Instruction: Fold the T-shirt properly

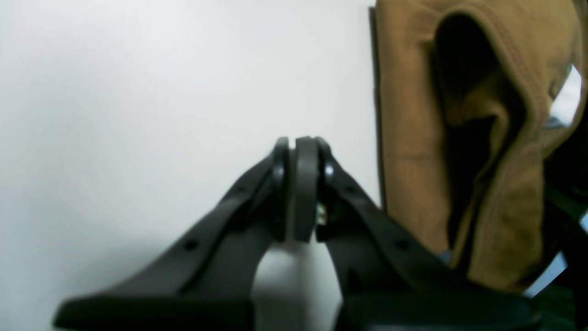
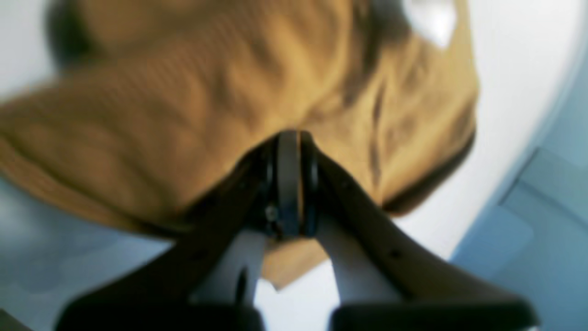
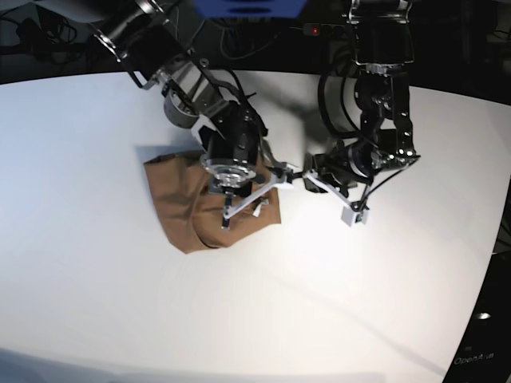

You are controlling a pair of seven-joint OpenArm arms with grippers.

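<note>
right gripper pinches the shirt, left gripper shut beside it

the t-shirt lies bunched in a rough, partly folded block on the white table, left of centre in the base view. its folded layers are wrinkled, and a small white tag shows on the right-hand part.

the right gripper sits over the shirt's right-hand part in the base view. its fingers are pressed together, and the wrist view shows tan cloth caught between the pads, with more cloth spreading above them and a flap hanging below. that view is blurred, so the exact seam or hem it holds cannot be told.

the left gripper hangs just beside the shirt, above the bare table. its fingers are pressed together with nothing between them. in its wrist view the shirt stands at the right as a draped, folded edge with a dark hollow in it, apart from the fingertips.
</note>
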